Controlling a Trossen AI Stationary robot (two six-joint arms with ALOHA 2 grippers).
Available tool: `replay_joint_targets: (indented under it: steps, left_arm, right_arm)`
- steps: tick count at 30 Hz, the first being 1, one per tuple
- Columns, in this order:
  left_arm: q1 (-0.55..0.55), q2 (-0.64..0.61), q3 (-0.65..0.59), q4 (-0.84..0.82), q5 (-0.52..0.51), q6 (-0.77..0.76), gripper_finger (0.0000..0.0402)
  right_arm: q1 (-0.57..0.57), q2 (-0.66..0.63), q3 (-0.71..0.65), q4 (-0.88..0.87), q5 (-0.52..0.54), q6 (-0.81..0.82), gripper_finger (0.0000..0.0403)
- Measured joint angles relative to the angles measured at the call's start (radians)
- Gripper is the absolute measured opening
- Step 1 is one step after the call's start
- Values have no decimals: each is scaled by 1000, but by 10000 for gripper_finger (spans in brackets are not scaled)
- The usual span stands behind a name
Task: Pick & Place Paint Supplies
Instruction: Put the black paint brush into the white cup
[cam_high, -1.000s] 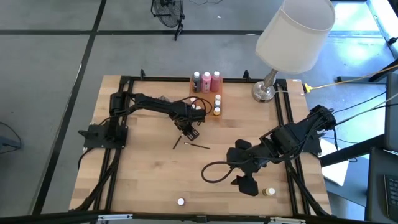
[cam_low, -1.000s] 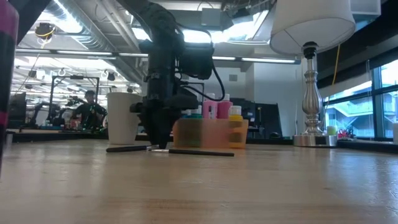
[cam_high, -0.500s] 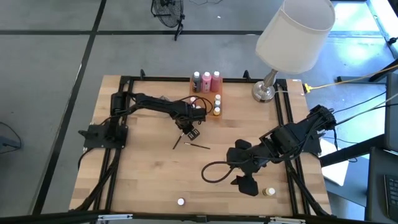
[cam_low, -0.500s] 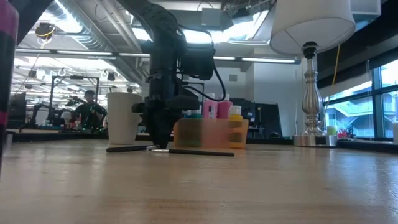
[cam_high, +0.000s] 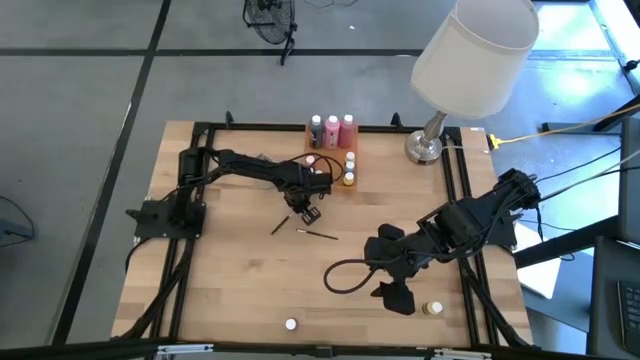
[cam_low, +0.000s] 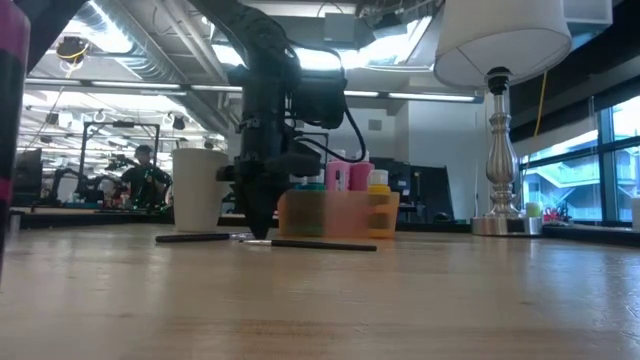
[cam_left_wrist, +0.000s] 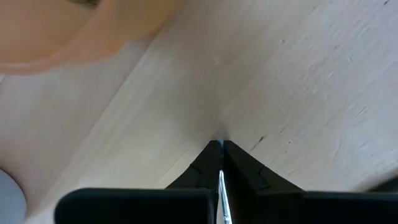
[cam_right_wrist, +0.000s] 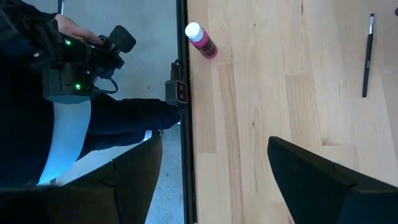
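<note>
Brush has swung: since a second ago the thin dark paintbrush (cam_high: 281, 226) under your left gripper (cam_high: 300, 207) has pivoted on the table (cam_high: 230, 290), its free end further out, as the jaws shut.

Left gripper pinched closed on the brush's silvery end, just beside the orange tray (cam_high: 340, 186); right gripper (cam_high: 395, 290) waits spread wide near the front edge. Brush: slender, dark, lying flat; a second brush (cam_high: 321, 235) lies close by. Risk, in my judgement: the grip sits near one end, so when you lift, the brush may droop or slip.
</note>
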Motion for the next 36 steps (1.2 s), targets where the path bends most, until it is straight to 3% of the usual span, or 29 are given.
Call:
replay_joint_targets:
  steps: [11, 24, 28, 36]
  left_arm:
    - [-22, 16, 74, -84, 27, 66, 4]
    - [-159, 24, 265, -440, 46, 93, 3]
    - [-204, -21, 313, -519, 46, 93, 3]
    - [-286, -216, 412, -540, -58, 36, 3]
  right_arm:
    - [6, 0, 0, 9, -1, 0, 295]
    - [67, 0, 0, 22, 41, -1, 295]
    - [97, 0, 0, 25, 77, 9, 295]
    - [144, 0, 0, 40, 155, 11, 295]
